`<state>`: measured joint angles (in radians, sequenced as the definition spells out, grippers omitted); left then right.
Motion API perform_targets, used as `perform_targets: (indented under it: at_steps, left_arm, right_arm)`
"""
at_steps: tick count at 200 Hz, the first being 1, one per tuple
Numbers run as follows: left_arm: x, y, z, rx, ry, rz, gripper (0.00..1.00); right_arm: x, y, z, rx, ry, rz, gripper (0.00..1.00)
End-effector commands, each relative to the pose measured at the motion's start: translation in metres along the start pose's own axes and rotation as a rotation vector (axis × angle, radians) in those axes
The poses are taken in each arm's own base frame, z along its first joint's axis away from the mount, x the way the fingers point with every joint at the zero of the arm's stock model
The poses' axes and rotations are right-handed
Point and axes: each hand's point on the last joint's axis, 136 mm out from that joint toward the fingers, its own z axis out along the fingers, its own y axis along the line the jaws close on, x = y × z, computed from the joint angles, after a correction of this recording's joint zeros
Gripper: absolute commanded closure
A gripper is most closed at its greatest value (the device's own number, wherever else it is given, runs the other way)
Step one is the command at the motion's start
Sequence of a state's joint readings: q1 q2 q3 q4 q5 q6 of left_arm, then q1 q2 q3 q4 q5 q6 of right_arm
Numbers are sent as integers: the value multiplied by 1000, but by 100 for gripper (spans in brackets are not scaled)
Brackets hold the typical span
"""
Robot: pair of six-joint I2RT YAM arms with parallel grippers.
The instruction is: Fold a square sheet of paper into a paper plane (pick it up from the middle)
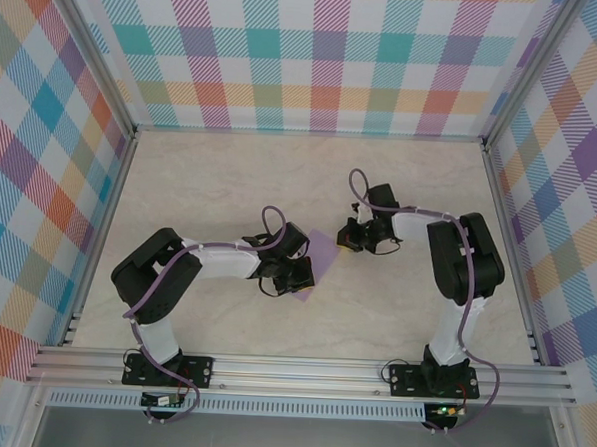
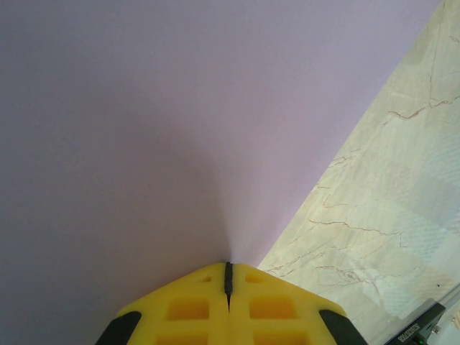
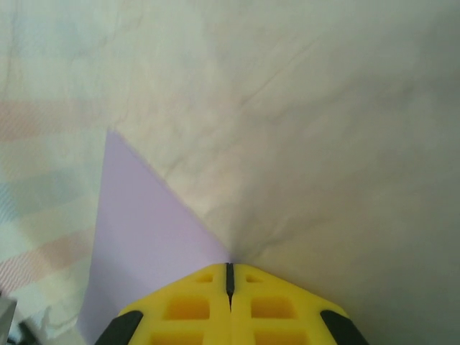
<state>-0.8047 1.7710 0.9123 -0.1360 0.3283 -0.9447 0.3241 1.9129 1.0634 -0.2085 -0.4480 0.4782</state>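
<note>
Square sheet of paper [image 1: 324,257] lies folded in half on the bench [image 1: 231,180] near its middle, in the gap between the two arms, with the visible lavender strip running on a diagonal from near-left to far-right.

The left tool [image 1: 298,276] sits at the sheet's near-left end. In the left wrist view its yellow fingers [image 2: 194,309] are clenched, tips together on the paper [image 2: 180,129], which spreads out ahead and to the left, while bare bench [image 2: 388,215] shows at the right.

The right tool [image 1: 352,236] sits at the far-right end. Its own camera shows it clenched as well [image 3: 228,272], with the tip on the sheet's edge. The lavender [image 3: 144,230] runs forward and to the left to a pointed corner, and bench [image 3: 323,144] lies ahead and to the right.

I cannot tell whether either tool has a thin edge nipped between its fingers.

The tools face each other along the sheet's long right edge, and the middle lies between them. The left tool looks the nearer to that middle, since paper surrounds most of its tip. A pick-up from the middle probably means released fingers and a short reach inward along that edge.
</note>
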Motion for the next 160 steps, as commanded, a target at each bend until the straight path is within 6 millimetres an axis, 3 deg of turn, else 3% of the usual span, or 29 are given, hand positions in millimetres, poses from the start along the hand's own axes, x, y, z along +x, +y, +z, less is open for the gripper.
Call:
perform_targets:
  at_steps: [1, 26, 63, 110, 132, 160]
  left_arm:
    - [31, 60, 5, -220, 99, -34, 100]
    - [24, 46, 3, -184, 79, -5, 100]
    - [5, 5, -9, -95, 19, 63, 100]
    - [-12, -52, -15, 88, -23, 119, 100]
    - [-18, -61, -9, 120, -38, 116, 100]
    - [-26, -58, 1, 95, -55, 129, 100]
  right_arm:
    - [-28, -12, -21, 90, -117, -7, 100]
    - [-15, 19, -35, -26, -123, -42, 100]
    - [29, 43, -16, -144, -6, -54, 100]
    - [45, 45, 5, -174, 73, -42, 100]
    - [47, 38, 11, -151, 86, -35, 100]
    - [49, 32, 14, -127, 100, -32, 100]
